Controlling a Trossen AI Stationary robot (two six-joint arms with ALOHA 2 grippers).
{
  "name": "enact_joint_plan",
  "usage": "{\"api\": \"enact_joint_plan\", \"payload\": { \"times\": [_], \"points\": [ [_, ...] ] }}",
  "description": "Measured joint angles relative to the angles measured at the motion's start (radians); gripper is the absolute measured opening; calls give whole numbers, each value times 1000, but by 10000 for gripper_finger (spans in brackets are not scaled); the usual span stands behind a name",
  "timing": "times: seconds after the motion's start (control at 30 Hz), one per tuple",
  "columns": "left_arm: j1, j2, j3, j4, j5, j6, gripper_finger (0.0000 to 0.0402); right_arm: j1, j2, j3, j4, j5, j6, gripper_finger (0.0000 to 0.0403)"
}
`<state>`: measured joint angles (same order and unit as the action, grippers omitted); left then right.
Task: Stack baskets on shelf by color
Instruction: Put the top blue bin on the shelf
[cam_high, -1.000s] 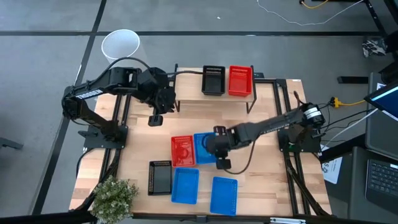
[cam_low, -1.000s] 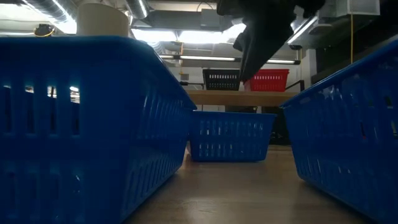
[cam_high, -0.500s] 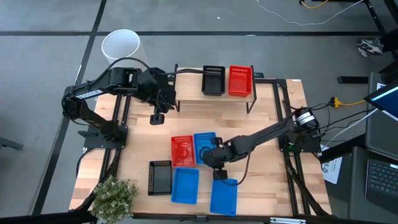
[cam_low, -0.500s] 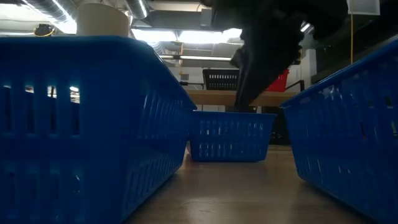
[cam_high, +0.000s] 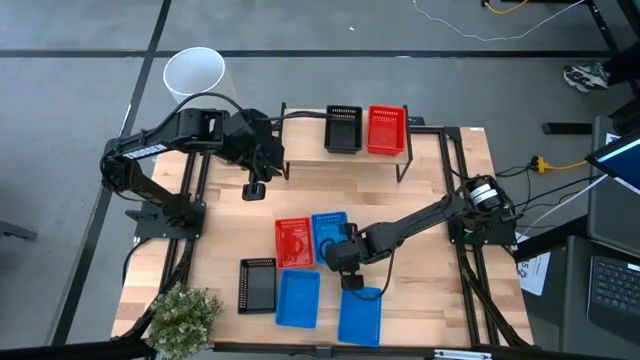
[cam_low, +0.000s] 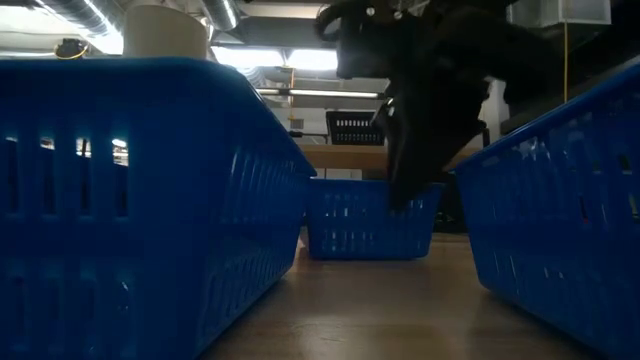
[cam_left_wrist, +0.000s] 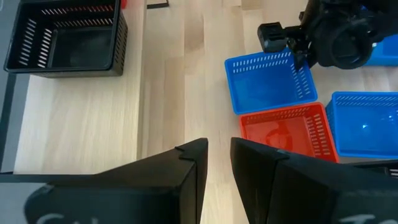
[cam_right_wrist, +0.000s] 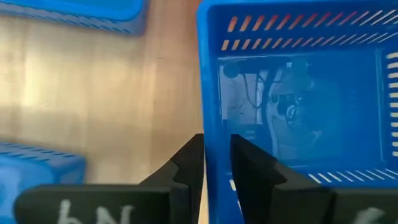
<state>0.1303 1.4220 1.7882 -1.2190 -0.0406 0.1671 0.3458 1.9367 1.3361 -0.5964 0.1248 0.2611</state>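
Wooden table (cam_high: 420, 190) under the arms, and the action is dead centre. The right gripper (cam_right_wrist: 217, 142) is down on the blue basket (cam_high: 328, 232). Its fingers (cam_right_wrist: 186, 163) are nearly together, straddling the mesh wall near the front right corner, one outside and one inside, closing on the rim. The basket sits flat on the wood, around the middle of the table and a bit toward the front edge.

Touching its left side is a red basket (cam_high: 292, 243). Closer to the front edge stand a second blue (cam_high: 297, 298) and a third blue (cam_high: 360, 312), just beside the gripper, with a black basket (cam_high: 257, 283) to their left. A plant (cam_high: 185, 315) fills the front left corner.

Along the back edge is the shelf (cam_high: 345, 152). On its plank stand a shelf-top black basket (cam_high: 343, 128) and a shelf-top red basket (cam_high: 387, 130), side by side on the right part, with the left part bare.

The left gripper (cam_high: 254, 190) hangs over the table near the shelf's left end, well apart from every basket. Its fingers show a slim gap with nothing between them.
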Motion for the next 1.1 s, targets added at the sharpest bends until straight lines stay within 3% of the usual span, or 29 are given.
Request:
{"api": "enact_joint_plan", "payload": {
  "times": [0.17,0.27,0.5,0.7,0.93,1.1],
  "points": [
    [0,-2,0,0,-57,41,63,0,8,12,-12,28,45,15],
    [0,-17,0,-1,-104,65,63,0,2,75,-75,38,68,7],
    [8,-44,2,-1,-111,127,63,4,-1,416,-393,92,19,4],
    [13,-97,0,-10,-135,131,63,-28,-6,670,-444,265,-157,2],
    [12,-193,1,-8,-135,100,63,-213,-6,778,-355,296,-389,2],
    [11,-246,1,2,-131,71,63,-382,19,778,-243,203,-483,1]
  ]
}}
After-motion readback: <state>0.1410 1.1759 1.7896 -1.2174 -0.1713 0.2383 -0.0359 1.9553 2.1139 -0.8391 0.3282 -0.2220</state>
